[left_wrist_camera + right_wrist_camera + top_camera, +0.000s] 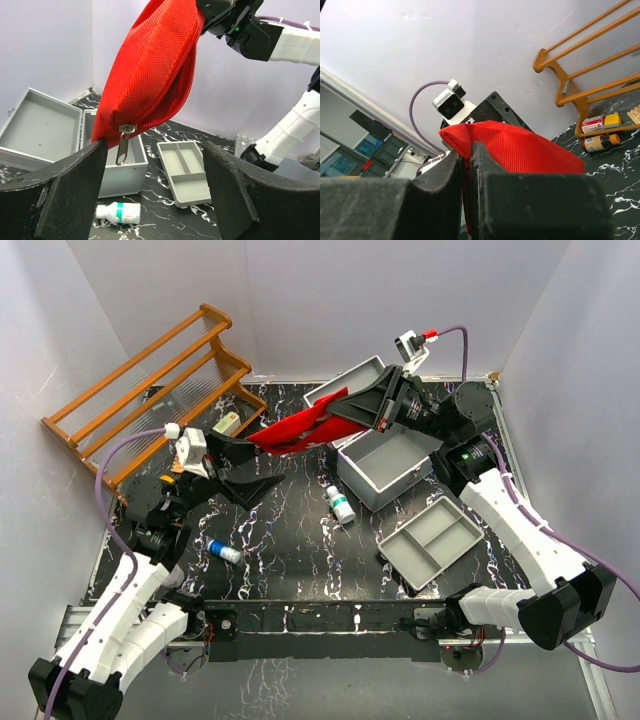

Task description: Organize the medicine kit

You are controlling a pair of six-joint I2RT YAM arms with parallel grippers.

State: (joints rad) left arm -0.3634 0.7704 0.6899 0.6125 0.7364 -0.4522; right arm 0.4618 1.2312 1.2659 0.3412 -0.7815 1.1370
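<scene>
1. The table (290, 540) has a black top veined with white and carries everything else.
2. A wooden slatted rack (150, 380) stands at the far left corner, set at an angle to the walls.
3. The medicine kit (405, 485), a light-grey metal case, sits on the table right of centre, toward the far wall. Its lid is thrown back behind it and its box shows bare grey inside.
4. A red fabric pouch (300, 430) hangs in the air above the table, sloping down from the kit's lid toward the left arm.
5. A grey divided tray (432, 540) lies flat on the table just in front of the kit, on the right, with nothing in its compartments.
6. The right claw (468, 157) is closed tight on the pouch's upper end, with red cloth pinched between its fingers.
7. The left claw (155, 185) stands open at the pouch's lower end, its jaws wide apart. The pouch's low corner sits at the tip of one finger, but I cannot tell whether they touch.
8. A white bottle with a green label (341, 504) lies on its side just beside the kit's near-left corner.
9. A brown bottle with an orange cap (600, 142) lies under the rack, next to a few small boxes.
10. A small blue and white vial (224, 552) lies on the table near the left arm.
11. The pouch's metal zip pull (123, 145) dangles between the left claw's jaws.
</scene>
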